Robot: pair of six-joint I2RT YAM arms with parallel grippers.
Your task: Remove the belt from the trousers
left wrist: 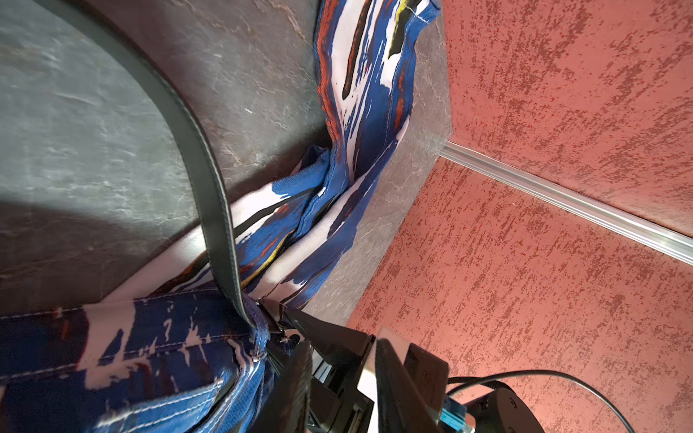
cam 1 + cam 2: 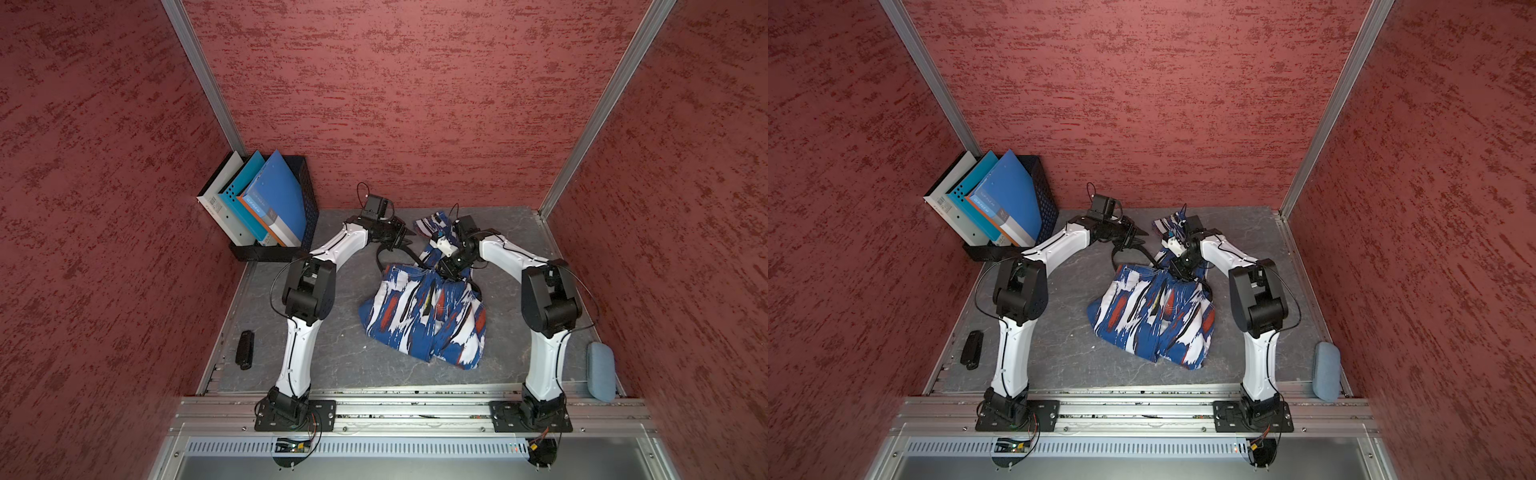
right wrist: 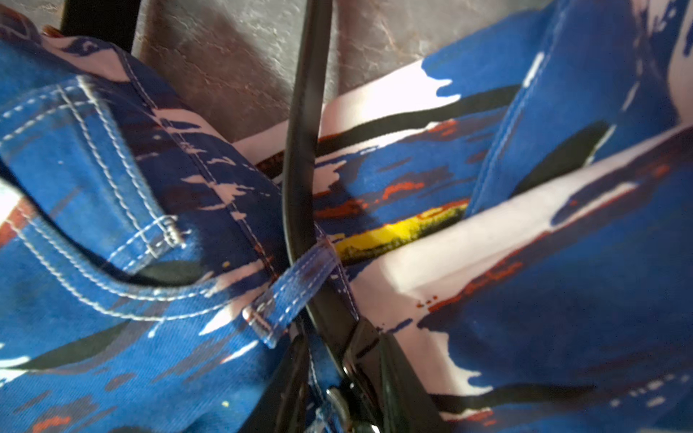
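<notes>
Evidently not mid-pull: the left tool (image 2: 409, 241) stands part open and empty above the far counter (image 2: 332, 353); the belt passes through 1 loop (image 3: 296, 285) on the trousers (image 2: 424, 320) mid-counter. The right tool (image 3: 337, 339) stands spread astride the belt. Next, pin the waistband (image 1: 150, 330) and draw left. The right wrist view shows that loop plainly; the top views do not.

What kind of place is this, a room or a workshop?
Most likely a robot test booth, not a home: red wall panels in aluminium framing enclose a grey table, the left arm and right arm are bolted to an aluminium rail, and the trousers and folders look like props.
</notes>
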